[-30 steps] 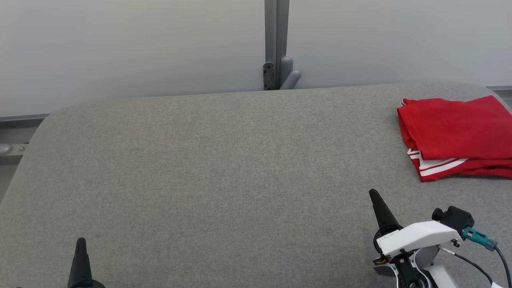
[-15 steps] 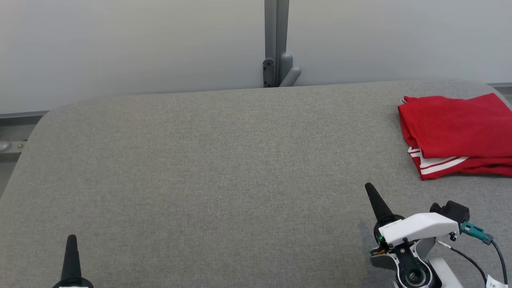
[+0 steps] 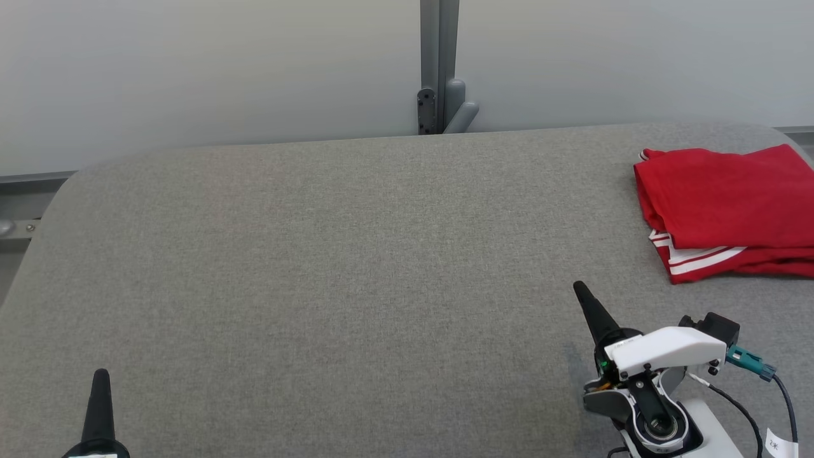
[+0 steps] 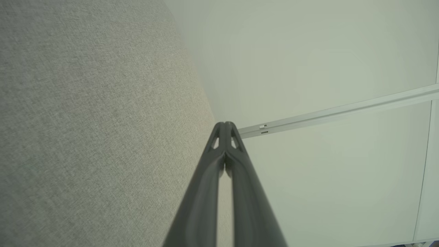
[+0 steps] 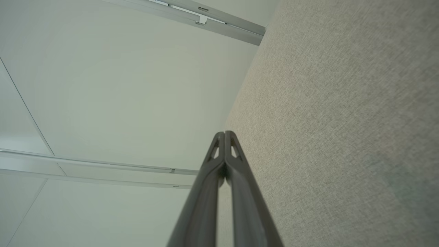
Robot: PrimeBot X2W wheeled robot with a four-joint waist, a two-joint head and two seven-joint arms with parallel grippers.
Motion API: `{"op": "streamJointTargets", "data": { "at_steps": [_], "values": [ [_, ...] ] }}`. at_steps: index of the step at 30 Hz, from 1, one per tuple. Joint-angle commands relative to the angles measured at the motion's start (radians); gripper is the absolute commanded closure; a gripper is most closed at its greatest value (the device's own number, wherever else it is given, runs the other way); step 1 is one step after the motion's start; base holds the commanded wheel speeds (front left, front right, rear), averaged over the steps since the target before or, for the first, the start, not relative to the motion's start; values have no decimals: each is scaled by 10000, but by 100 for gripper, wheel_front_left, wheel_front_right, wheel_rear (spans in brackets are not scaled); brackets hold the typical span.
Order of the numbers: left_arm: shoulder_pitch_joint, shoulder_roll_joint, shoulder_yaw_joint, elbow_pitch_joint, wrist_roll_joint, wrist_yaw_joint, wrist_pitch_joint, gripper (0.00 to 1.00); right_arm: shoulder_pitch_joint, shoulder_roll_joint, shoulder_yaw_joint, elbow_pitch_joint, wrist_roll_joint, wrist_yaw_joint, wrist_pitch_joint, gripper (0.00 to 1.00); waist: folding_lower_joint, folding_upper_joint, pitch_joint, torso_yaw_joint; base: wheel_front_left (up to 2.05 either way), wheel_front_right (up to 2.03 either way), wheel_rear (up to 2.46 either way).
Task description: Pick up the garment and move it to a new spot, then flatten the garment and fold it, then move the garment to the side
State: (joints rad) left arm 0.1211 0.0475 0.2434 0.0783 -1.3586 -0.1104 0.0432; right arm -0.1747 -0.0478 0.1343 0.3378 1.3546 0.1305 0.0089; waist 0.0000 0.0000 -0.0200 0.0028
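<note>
At lower left: left fingers, pressed together, empty, idle. Centre: grey worktop. Lower right: right fingers, likewise closed, empty. Far right edge: red garment, folded, apparently set aside as finished.

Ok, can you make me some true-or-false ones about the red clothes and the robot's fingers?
1. The red cloth garment with white stripes lies folded on the grey fabric-covered table. True.
2. The right fingers are holding the garment. False: they are pressed together on nothing, and they are apart from the garment.
3. The left fingers are wide open. False: they are shut tight together.
4. The garment sits at the table's far right side. True.
</note>
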Motion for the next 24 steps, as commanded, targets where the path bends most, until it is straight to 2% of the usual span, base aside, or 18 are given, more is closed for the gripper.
{"op": "streamJointTargets", "data": {
  "at_steps": [1, 24],
  "values": [
    [-224, 43, 101, -80, -269, -63, 92, 100, -247, -34, 15, 18, 312, 5, 86, 100, 0, 0, 14, -1, 0, 0, 0],
    [-356, 46, 552, -134, -2051, -175, 528, 100, -720, -39, 101, 376, 2181, 4, 469, 100, 0, 0, 178, -9, 0, 0, 0]
  ]
}}
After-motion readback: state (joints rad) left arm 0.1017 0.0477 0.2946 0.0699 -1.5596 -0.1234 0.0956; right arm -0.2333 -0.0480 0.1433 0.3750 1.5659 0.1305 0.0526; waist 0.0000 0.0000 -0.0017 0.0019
